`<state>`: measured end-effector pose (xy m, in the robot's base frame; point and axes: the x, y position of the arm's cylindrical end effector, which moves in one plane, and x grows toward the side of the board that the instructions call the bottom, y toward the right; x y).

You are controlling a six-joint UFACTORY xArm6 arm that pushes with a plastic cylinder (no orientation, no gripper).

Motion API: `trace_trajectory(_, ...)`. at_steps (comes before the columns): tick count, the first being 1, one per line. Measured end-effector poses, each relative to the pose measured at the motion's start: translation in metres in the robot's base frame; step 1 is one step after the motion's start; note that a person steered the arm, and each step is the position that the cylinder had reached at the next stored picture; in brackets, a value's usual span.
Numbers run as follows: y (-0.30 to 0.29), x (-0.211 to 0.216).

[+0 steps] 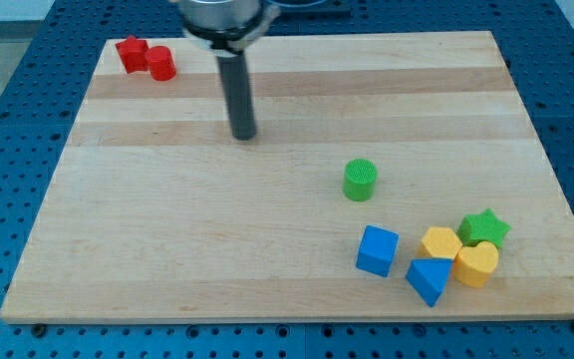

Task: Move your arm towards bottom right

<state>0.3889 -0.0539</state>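
Wooden board (167, 249) carries no readable writing; my tip (243, 136), touching nothing, stands well up-left of the green cylinder (360, 180).

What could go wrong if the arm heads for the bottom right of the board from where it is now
1. The green cylinder lies roughly on the diagonal from my tip; a straight sweep may knock it.
2. Farther on, the blue cube, blue triangular block, yellow blocks and green star sit clustered, so overshooting could scatter them.

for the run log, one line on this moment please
my tip: upper board, touching nothing | green cylinder block: toward view's bottom right of tip | goal: bottom right, not reached
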Motion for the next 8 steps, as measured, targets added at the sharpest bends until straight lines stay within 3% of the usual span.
trace_trajectory(3,0.185,0.018)
trace_trajectory(4,0.188,0.024)
trace_trajectory(6,0.251,0.103)
trace_trajectory(8,0.284,0.127)
